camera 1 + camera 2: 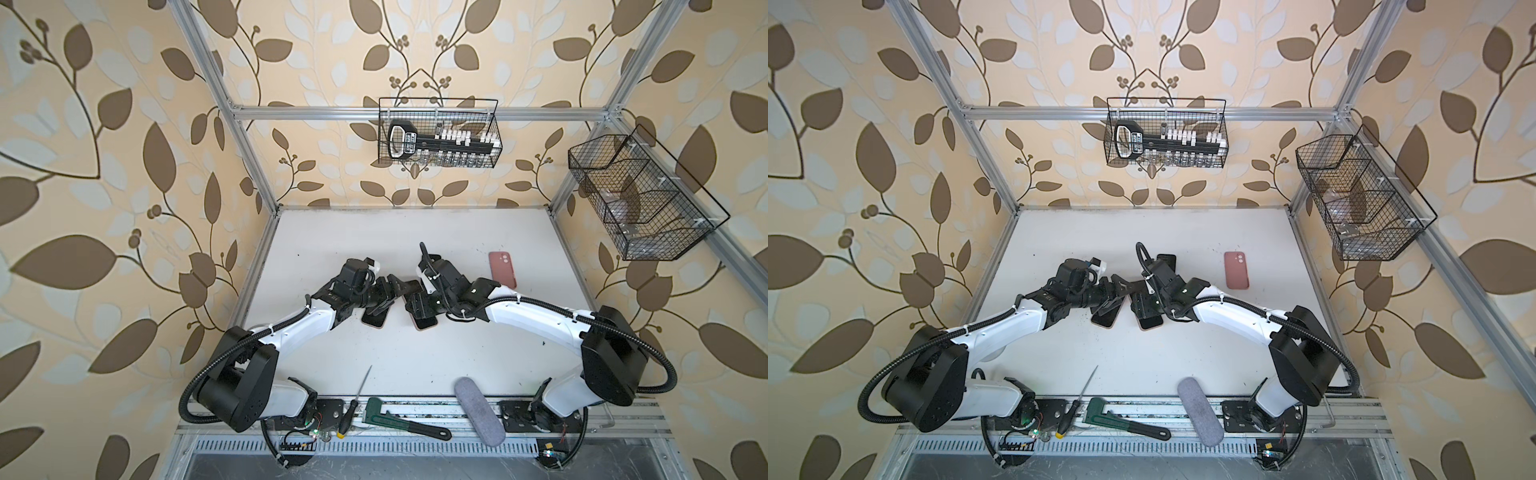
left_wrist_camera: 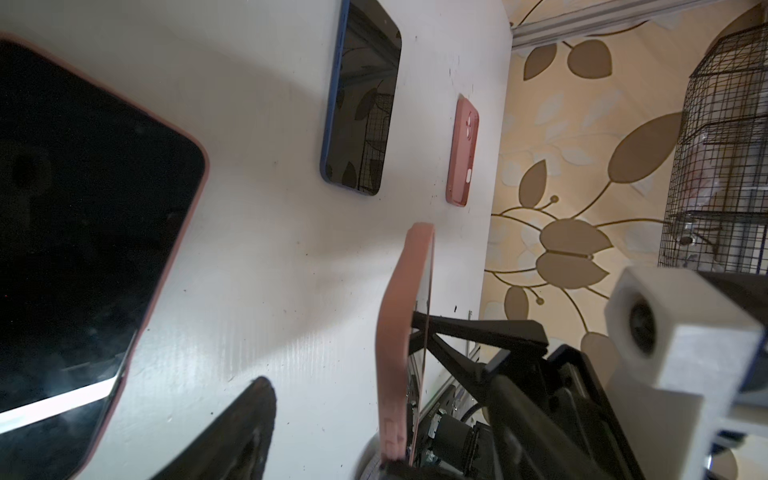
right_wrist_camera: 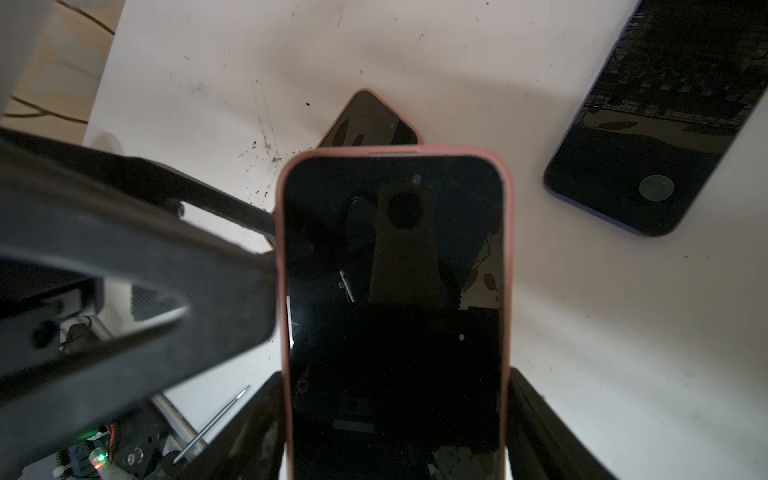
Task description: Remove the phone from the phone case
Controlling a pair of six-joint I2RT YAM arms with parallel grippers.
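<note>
Here, the phone (image 3: 395, 311) sits inside its pink phone case (image 3: 392, 150). The right pincer (image 3: 395, 374) is clenched on the case across its two long sides, near one end. The screen looks toward the right wrist camera. The long axis runs straight out from this pincer. In both top views the free end points to the far side of the table (image 1: 415, 365), and it seems a little raised above it.

The relation that matters is at one long edge of the case. There one finger (image 3: 232, 291) of the left pincer (image 1: 390, 293) stands at the rim, coming from the side, across the long axis. Whether it touches the rim or only stands in front of it cannot be told. Only this finger shows clearly, so it also cannot be told if the left pincer is released or clenched. The left arm is the nearer one to that edge, so probably it must catch the rim and peel it off while the right one holds.

An empty pink case (image 1: 503, 269) lies flat on the table. From it, the held phone is toward the left arm and nearer to the robot. A second cased phone (image 1: 376, 320) lies just beyond, farther from the empty case, and a blue phone (image 3: 652, 124) lies near it.
</note>
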